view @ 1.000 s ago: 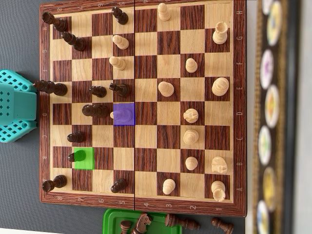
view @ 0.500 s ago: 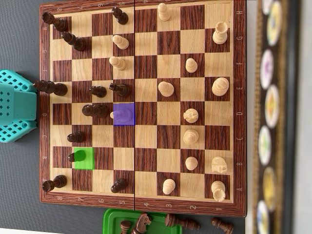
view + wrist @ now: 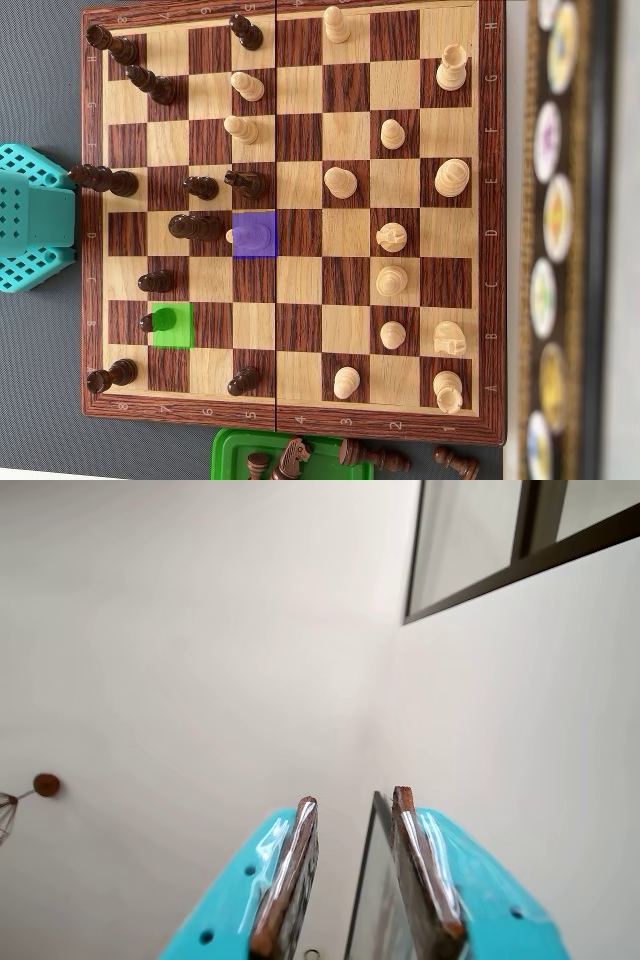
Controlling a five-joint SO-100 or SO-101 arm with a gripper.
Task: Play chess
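The teal two-finger gripper [image 3: 352, 875] stood slightly apart, holding nothing, aimed up at the ceiling; the brown wooden chessboard [image 3: 290, 418] carried scattered pieces.

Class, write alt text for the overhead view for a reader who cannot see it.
A wooden chessboard mid-game, dark pieces on the left, light pieces on the right. One square is tinted purple, another green. A teal robot arm sits off the left edge; a green tray below holds captured dark pieces.
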